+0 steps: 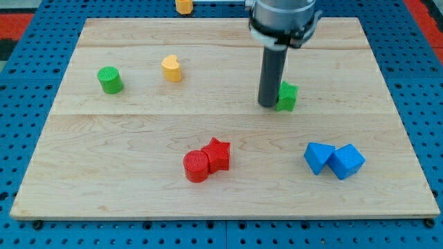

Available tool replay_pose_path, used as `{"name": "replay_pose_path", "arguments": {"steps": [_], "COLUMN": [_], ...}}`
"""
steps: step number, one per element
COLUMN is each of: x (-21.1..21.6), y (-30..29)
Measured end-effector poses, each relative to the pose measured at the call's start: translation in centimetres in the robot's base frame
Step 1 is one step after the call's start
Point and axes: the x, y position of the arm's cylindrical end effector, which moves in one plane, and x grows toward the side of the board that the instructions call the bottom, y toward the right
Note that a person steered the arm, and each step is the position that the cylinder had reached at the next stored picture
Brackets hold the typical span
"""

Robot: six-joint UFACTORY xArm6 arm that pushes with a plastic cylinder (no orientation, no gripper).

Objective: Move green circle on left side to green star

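The green circle (109, 79) is a short cylinder at the view's left on the wooden board. The green star (286, 96) sits right of the board's centre, partly hidden by my rod. My tip (268, 104) rests on the board right against the star's left side, far to the right of the green circle.
A yellow heart-shaped block (172, 68) lies right of the green circle. A red circle (196, 166) touches a red star (217, 153) at bottom centre. Two blue blocks (333, 160) sit at bottom right. Another yellow block (183, 5) lies beyond the board's top edge (138, 21).
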Motion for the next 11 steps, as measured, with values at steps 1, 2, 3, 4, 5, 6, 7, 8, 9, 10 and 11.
{"name": "replay_pose_path", "arguments": {"steps": [1, 2, 3, 4, 5, 6, 7, 8, 9, 10, 11], "x": [0.9, 2.5, 3.9, 2.3, 1.3, 1.4, -3.9, -3.4, 0.1, -1.5, -1.7], "y": [2.4, 8.2, -1.8, -14.5, -27.0, -35.9, -33.8, -31.1, -26.6, -22.7, -29.9]}}
